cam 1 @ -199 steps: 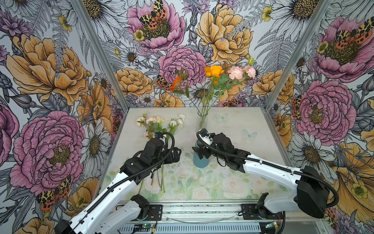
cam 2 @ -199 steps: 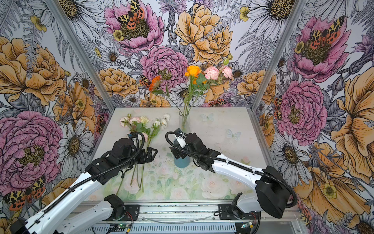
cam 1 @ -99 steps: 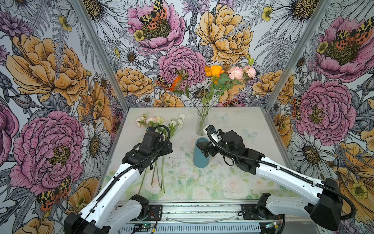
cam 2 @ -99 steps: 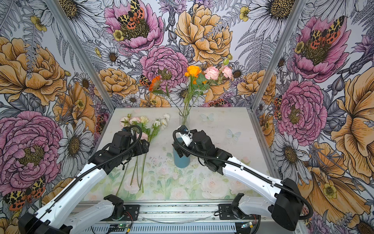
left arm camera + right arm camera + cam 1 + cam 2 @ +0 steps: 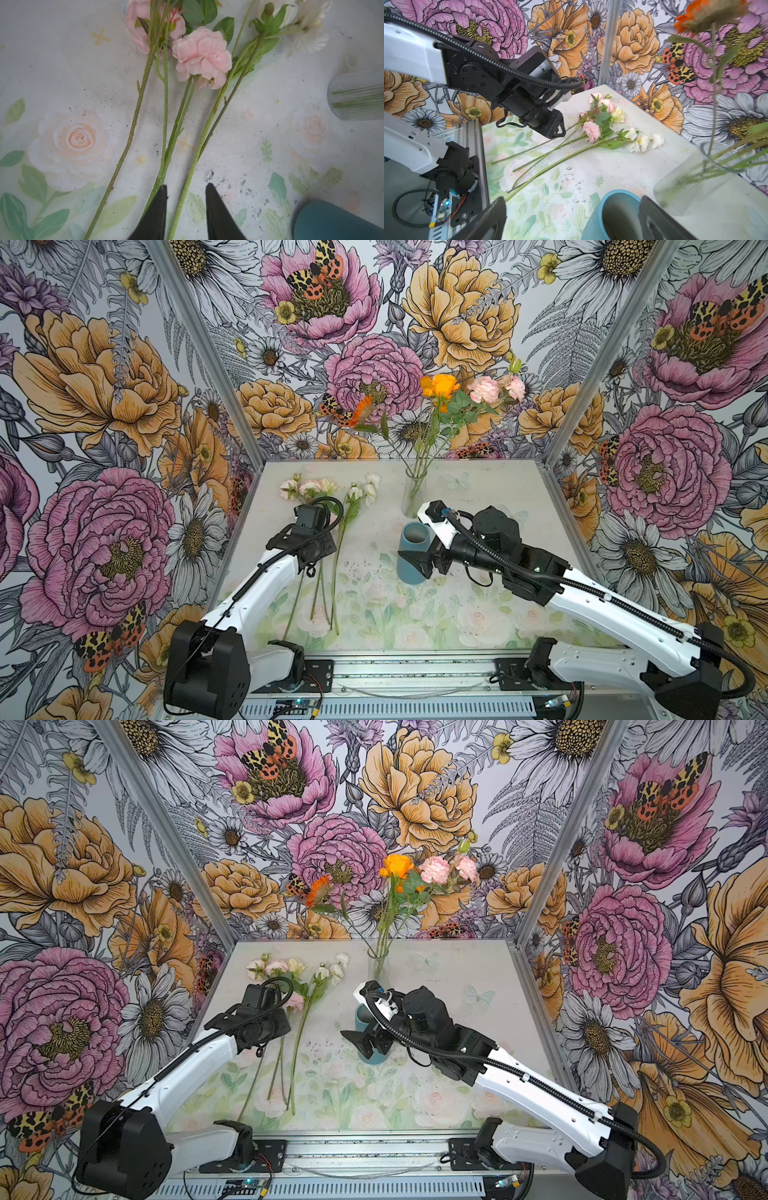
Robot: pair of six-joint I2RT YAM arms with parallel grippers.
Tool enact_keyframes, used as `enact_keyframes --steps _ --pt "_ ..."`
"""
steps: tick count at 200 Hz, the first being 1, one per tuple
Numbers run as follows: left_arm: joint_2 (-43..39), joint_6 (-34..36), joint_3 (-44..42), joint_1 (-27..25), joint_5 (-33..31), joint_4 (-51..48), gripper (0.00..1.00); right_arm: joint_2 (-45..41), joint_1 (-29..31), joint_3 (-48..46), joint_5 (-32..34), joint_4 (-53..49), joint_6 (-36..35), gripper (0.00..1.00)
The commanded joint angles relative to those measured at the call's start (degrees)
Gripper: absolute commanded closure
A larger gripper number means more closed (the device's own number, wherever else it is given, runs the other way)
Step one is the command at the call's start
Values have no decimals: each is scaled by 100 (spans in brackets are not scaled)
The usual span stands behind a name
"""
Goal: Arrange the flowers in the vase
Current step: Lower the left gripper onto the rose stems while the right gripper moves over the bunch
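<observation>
While right gripper (image 5: pixel 572 199) hovers above teal vase (image 5: pixel 405 545), jaws wide apart, flowers (image 5: pixel 591 131) lie flat beside vase; left gripper (image 5: pixel 186 185) hovers over the stems, jaws close-set but apart, not yet clamped.

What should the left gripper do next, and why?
Probably lower the left gripper and close it on the white flower's stem: it lies flat on the table below the jaws, so nothing is gripped yet.
</observation>
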Motion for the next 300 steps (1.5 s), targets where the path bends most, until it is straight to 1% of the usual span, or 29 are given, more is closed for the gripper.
enact_keyframes --steps 1,21,46,65,82,109,177,207,230,300 --pt "-95 -298 -428 -178 50 80 70 95 294 87 -46 -71 67 1" --pt "-136 -450 -717 -196 -132 106 70 303 437 157 -44 -60 15 1" --pt "-21 -442 -829 -175 66 270 72 533 488 197 21 -60 -45 1" --pt "116 -408 -844 -165 47 301 74 586 482 195 79 -49 -54 0" --pt "204 -398 -887 -160 68 374 78 594 480 167 132 -17 -50 1" --pt "339 -415 -978 -149 38 468 80 621 486 166 176 -6 -75 1" --pt "-81 -450 -1191 -113 -91 461 80 827 478 235 113 42 -84 0" --pt "-418 -482 -1224 -117 -171 412 80 851 485 228 86 48 -66 1" --pt "-297 -412 -1255 -21 -75 397 80 867 481 250 88 58 -73 1" --pt "-30 -211 -1161 92 -74 433 80 893 476 280 79 84 -69 0"
